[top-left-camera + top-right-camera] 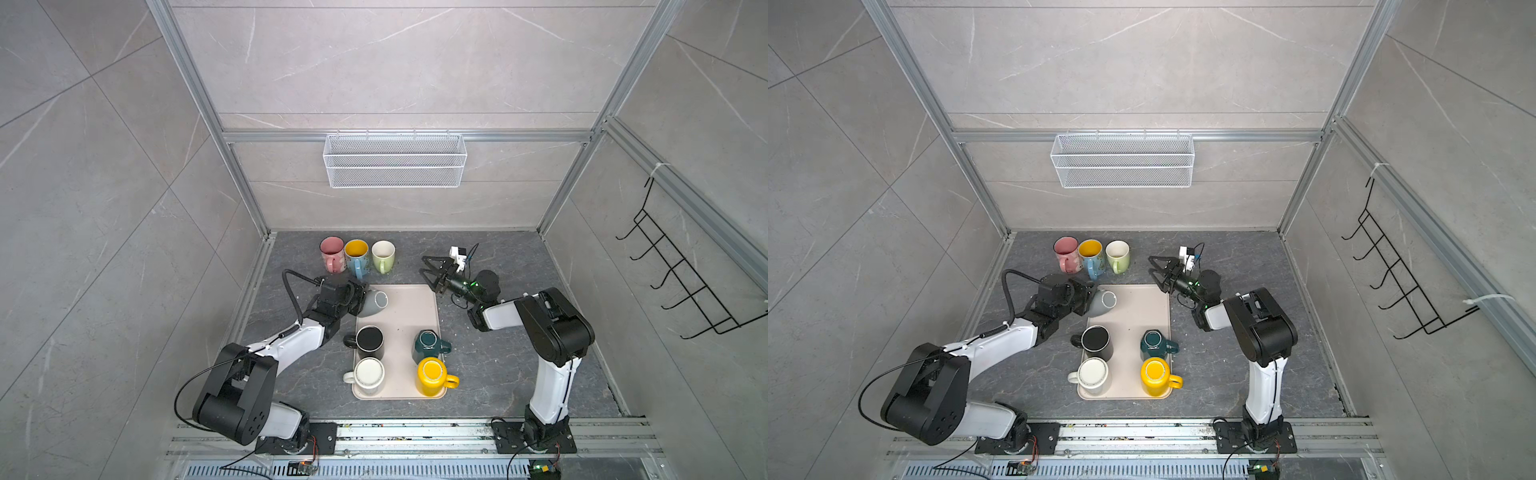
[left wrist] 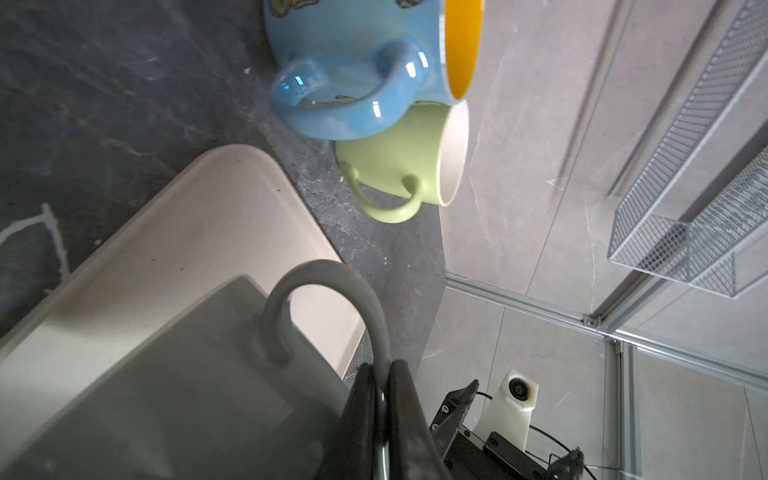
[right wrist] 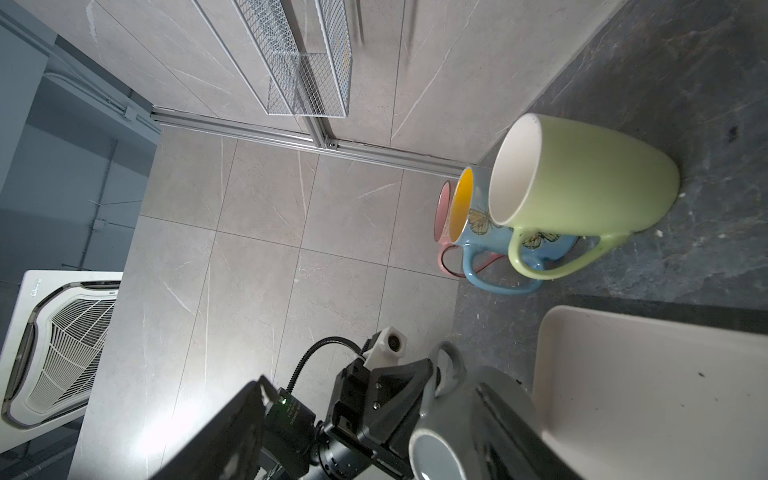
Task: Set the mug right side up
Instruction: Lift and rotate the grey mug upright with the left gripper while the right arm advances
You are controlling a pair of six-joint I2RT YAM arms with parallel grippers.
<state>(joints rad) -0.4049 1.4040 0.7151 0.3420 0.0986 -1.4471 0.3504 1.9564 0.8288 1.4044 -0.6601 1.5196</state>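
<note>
Tray (image 1: 409, 307), near end: yellow mug (image 1: 432, 374) and teal mug (image 1: 428, 345) bottoms-up. Far-left corner: left end effector (image 2: 383, 368) clamped tight on handle of grey mug (image 1: 372, 305), mug tipped sideways over tray. Flip roughly halfway, I'd say. Right end effector (image 1: 423, 266) gaping, empty. Behind on table (image 1: 498, 374): pink mug (image 1: 331, 249), blue mug (image 1: 356, 251), green mug (image 1: 383, 253), all upright. No readable writing, just butterflies on blue.

White-shelled arms (image 1: 291, 340) with black joints and black cables (image 1: 289, 291).

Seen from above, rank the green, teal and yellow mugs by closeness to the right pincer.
Nearest the right pincer first:
1. Green mug, beyond the tray's far edge.
2. Teal mug, right side of tray.
3. Yellow mug, tray's front right corner.
</note>
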